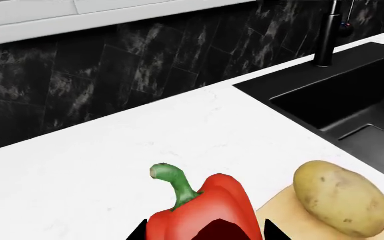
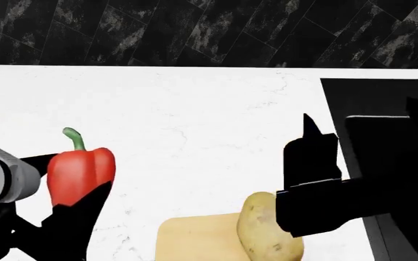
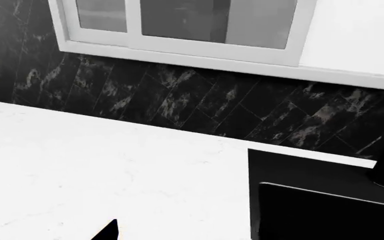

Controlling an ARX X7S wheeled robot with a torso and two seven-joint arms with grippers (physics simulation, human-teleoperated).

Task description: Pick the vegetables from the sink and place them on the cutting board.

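My left gripper [image 2: 72, 184] is shut on the red bell pepper [image 2: 82, 166] and holds it above the white countertop, left of the cutting board [image 2: 194, 239]. In the left wrist view the pepper [image 1: 202, 207] sits between the two black fingertips of that gripper [image 1: 205, 233], green stem up. The potato [image 2: 265, 235] lies on the board's right part; it also shows in the left wrist view [image 1: 342, 197] on the board [image 1: 277, 207]. My right gripper [image 2: 309, 142] hangs open and empty high up, to the right of the potato. The black sink [image 2: 383, 103] is at the right.
The sink [image 1: 339, 95] has a black faucet [image 1: 329, 35] at its back edge. A dark marbled backsplash [image 2: 194, 32] runs behind the white countertop [image 2: 194, 109]. In the right wrist view, a window [image 3: 185, 25] is above the backsplash, and the sink [image 3: 325, 200] is nearby.
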